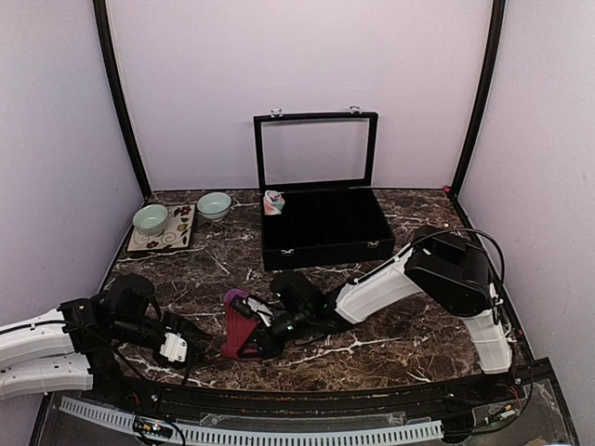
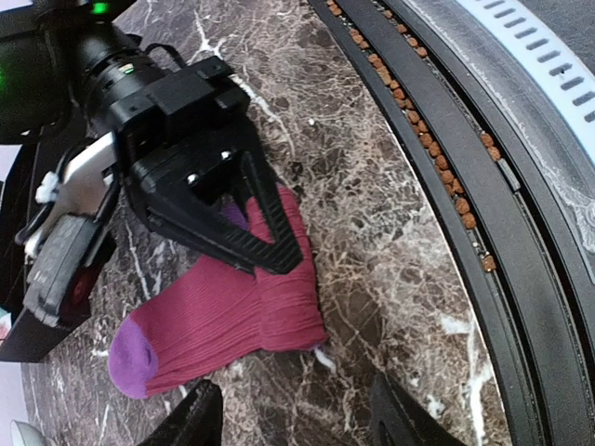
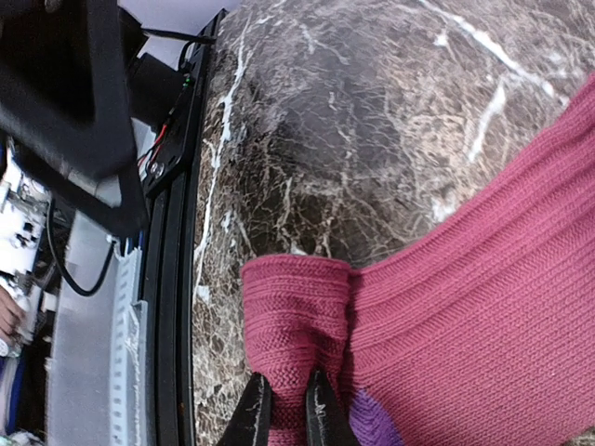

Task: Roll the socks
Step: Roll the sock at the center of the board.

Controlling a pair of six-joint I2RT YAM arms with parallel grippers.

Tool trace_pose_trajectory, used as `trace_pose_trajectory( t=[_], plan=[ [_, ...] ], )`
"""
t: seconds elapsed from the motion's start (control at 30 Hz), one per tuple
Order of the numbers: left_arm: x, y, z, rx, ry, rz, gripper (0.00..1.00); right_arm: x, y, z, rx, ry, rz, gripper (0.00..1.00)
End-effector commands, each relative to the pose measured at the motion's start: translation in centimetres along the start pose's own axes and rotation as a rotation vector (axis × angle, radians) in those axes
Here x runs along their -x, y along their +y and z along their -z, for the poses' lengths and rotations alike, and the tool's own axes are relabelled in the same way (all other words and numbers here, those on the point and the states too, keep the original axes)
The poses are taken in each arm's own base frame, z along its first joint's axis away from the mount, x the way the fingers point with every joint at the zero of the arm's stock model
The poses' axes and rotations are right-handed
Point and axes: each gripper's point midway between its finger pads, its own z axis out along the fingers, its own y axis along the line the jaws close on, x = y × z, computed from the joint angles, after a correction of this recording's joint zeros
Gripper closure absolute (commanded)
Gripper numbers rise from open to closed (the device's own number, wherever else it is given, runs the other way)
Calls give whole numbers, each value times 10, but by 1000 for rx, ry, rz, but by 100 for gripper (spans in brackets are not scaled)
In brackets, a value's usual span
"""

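Jaws of the right gripper (image 3: 286, 409) pinch the folded end of the maroon sock (image 2: 214, 321), whose length runs away from them to its purple toe (image 2: 135, 358), crosswise just ahead of the half-open, empty left gripper (image 2: 297, 418).

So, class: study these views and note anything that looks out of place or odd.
Brown crumbs are spilled along the black front rail, but nothing is damaged. Another oddity: the maroon sock lies up front, its fold pinched in the right gripper, while the pink bundle sits far off at the back left corner of the black case.
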Motion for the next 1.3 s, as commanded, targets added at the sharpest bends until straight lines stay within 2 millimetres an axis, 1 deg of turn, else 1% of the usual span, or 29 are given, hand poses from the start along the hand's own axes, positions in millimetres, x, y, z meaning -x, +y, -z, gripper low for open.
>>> trace_pose_trajectory(
  t=[0.0,0.1,0.17,0.2,0.27,0.43,0.47,0.53,0.63,0.77,0.83,0.9,0.93,0.97,1.0,1.03,1.13,1.27],
  plan=[
    [3,1,-17,0,-9,-48,48,-121,-70,-2,-223,302,-393,98],
    [6,4,-29,10,-2,-96,61,-127,-77,-4,-246,308,-423,98],
    [10,8,-36,19,-1,-122,65,-132,-81,-3,-268,314,-442,98],
    [13,11,-38,32,-6,-135,65,-133,-83,-3,-276,313,-446,98],
    [15,9,-44,29,-7,-160,66,-135,-85,-2,-290,313,-463,98],
    [9,9,-54,73,11,-200,67,-145,-91,1,-329,324,-507,97],
    [6,6,-56,60,18,-198,67,-146,-91,2,-329,318,-515,97],
    [2,2,-59,35,38,-195,66,-143,-90,2,-320,294,-526,97],
    [-5,1,-64,22,76,-179,66,-137,-90,0,-312,268,-525,97],
    [-8,8,-66,37,108,-165,66,-135,-89,-1,-307,265,-526,97],
    [-11,8,-68,30,124,-170,66,-132,-89,-2,-305,257,-524,97],
    [-15,2,-69,-9,144,-180,72,-128,-88,-2,-302,244,-522,95],
    [-16,2,-70,-10,152,-179,84,-123,-87,-2,-300,224,-518,92],
    [-17,2,-70,-11,162,-178,91,-122,-86,0,-300,213,-520,89],
    [-20,0,-71,-21,172,-181,97,-123,-85,2,-302,209,-522,87],
    [-23,-3,-71,-34,181,-179,100,-120,-85,2,-304,200,-515,86],
    [-31,-14,-73,-85,208,-168,100,-109,-83,4,-304,172,-495,84],
    [-37,-27,-72,-153,236,-124,100,-98,-78,4,-290,156,-484,82]
  ],
)
